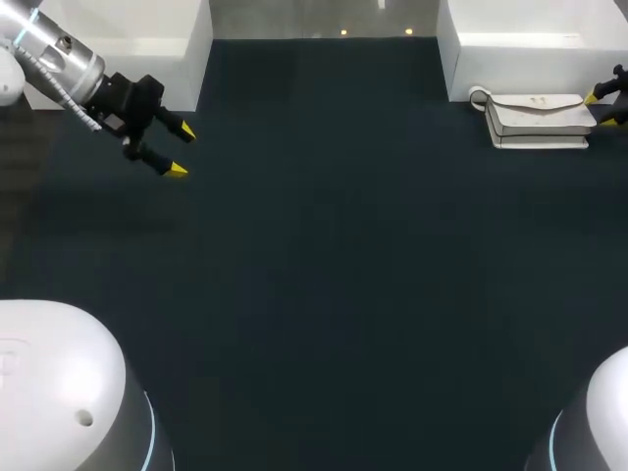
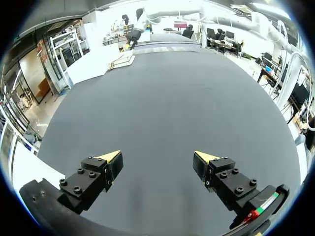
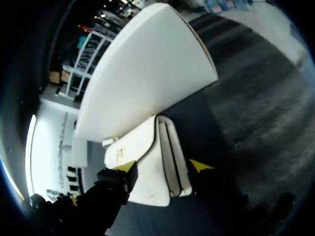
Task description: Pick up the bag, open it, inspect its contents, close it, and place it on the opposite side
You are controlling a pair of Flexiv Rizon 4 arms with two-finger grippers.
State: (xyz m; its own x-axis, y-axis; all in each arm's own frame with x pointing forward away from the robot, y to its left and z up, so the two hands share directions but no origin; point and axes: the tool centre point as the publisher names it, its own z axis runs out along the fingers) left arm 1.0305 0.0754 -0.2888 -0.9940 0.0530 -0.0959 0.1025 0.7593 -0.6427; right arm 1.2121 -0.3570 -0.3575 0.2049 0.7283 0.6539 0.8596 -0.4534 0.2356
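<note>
Hovering over the table (image 1: 324,275) at its far left, our left gripper (image 1: 180,150) is spread wide on nothing. Our right gripper (image 3: 162,166), fingers apart, sits at one end of the white bag (image 1: 540,118) lying far right.

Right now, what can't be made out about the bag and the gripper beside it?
- Bag contents: hidden in every view, since the bag lies closed.
- Right gripper: in the head view the picture's edge cuts it off, so only part of it shows.
- Bag's clasp and strap: too small to make out in the left wrist view, far across the table.
- Bag's near end: in the right wrist view the gripper's dark body hides it.
</note>
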